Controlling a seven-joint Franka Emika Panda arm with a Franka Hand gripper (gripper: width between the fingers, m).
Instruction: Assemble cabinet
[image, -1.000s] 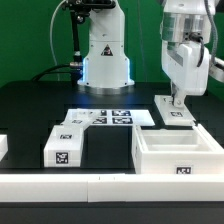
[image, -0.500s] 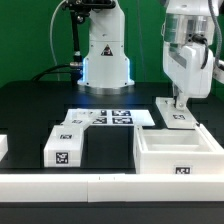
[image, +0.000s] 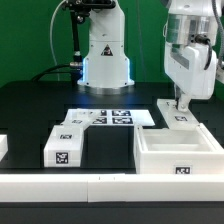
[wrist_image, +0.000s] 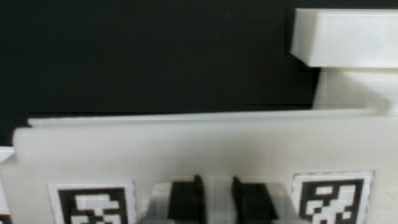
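The cabinet box (image: 180, 152), large, white and open-topped with a tag on its front, stands at the front of the exterior view's right. Part of it shows in the wrist view (wrist_image: 347, 45). A flat white tagged panel (image: 178, 115) hangs from my gripper just behind it. My gripper (image: 181, 104) hangs straight down with its tips at this panel's top face. In the wrist view the panel (wrist_image: 196, 140) fills the lower half of the frame, and the gripper (wrist_image: 215, 198) sits between its two tags. The dark fingers (wrist_image: 187, 197) stand close together with only a thin gap, and the panel is held between them.
The marker board (image: 105, 118) lies at the table's middle, before the robot base (image: 105, 60). A smaller white block with two tags (image: 65, 147) stands at the exterior view's front left. A long white rail (image: 90, 186) runs along the front edge.
The gripper has shifted a little toward the exterior view's right with the panel. Nothing besides these two has moved.
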